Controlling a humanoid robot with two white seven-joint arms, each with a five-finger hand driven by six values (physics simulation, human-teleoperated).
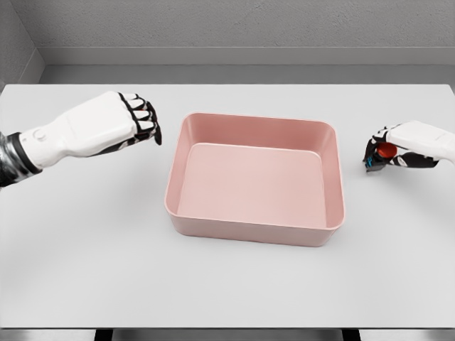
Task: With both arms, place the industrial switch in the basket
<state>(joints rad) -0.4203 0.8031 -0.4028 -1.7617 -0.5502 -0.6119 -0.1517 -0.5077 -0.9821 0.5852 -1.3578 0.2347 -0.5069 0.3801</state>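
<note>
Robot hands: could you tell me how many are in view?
2. The left hand hovers left of the pink basket; the right hand, right of it, grips the industrial switch.

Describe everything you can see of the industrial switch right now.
The industrial switch is small and mostly hidden inside the right hand, whose fingers are curled around it at the table's right side, right of the pink basket and outside it. What shows is a round red part, likely its button, on a dark body with a bit of teal at the lower left edge. Its material and exact pose are too small to judge, and I cannot tell whether it rests on the table or is lifted.
</note>
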